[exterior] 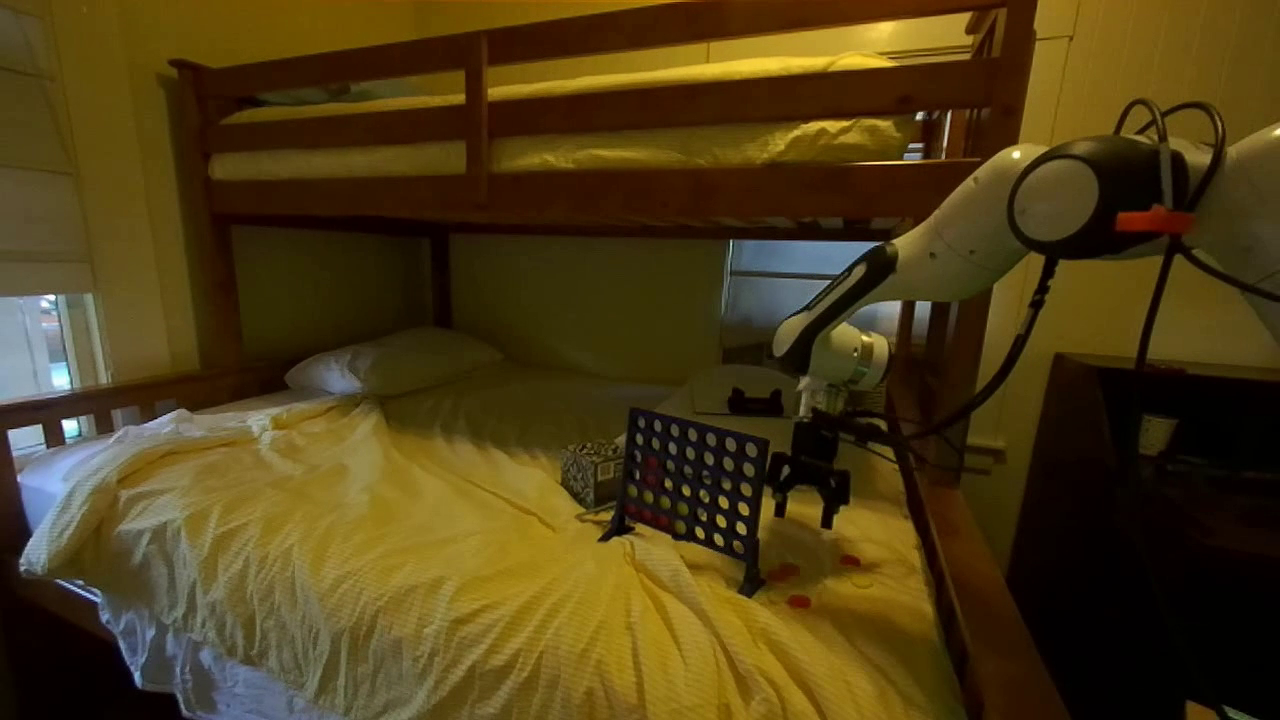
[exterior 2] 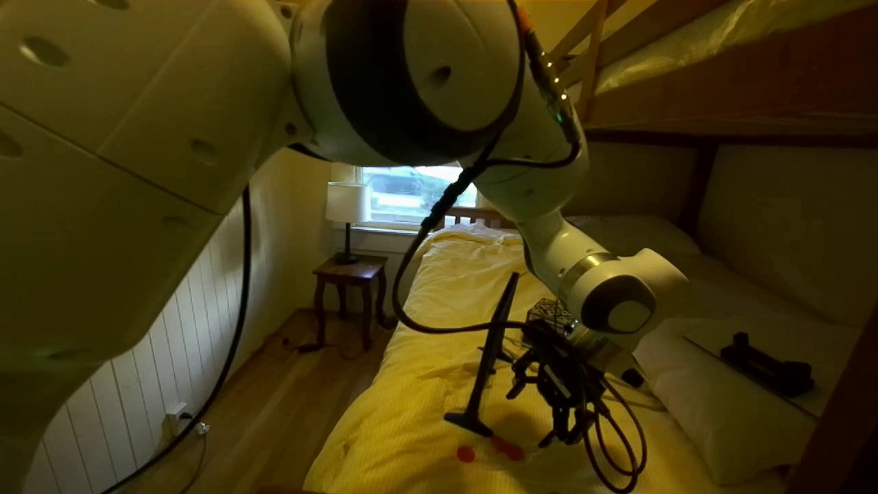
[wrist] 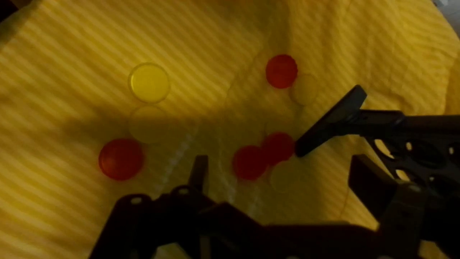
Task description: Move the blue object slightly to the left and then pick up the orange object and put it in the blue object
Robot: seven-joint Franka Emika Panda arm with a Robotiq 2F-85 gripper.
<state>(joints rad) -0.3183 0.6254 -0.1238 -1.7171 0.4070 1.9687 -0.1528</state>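
Observation:
The blue object, a dark-blue grid rack with round holes [exterior: 690, 482], stands upright on the yellow bedspread with some discs in its left columns. It appears edge-on in an exterior view [exterior 2: 491, 350], and its end and foot show in the wrist view [wrist: 381, 121]. Several orange-red discs lie loose near its foot: a lone one [wrist: 121, 159], an overlapping pair [wrist: 249, 162], and another [wrist: 281, 71]. Which one is the orange object, I cannot tell. My gripper [exterior: 804, 515] is open and empty, above the bed beside the rack; it also shows in an exterior view [exterior 2: 529, 418].
Yellow discs [wrist: 149, 83] lie among the orange-red ones. A patterned box [exterior: 593, 473] stands behind the rack. A black holder [exterior 2: 767, 367] rests on a board by the wall. The wooden bed rail [exterior: 975, 600] and upper bunk [exterior: 640, 195] bound the space. Cables hang from the arm.

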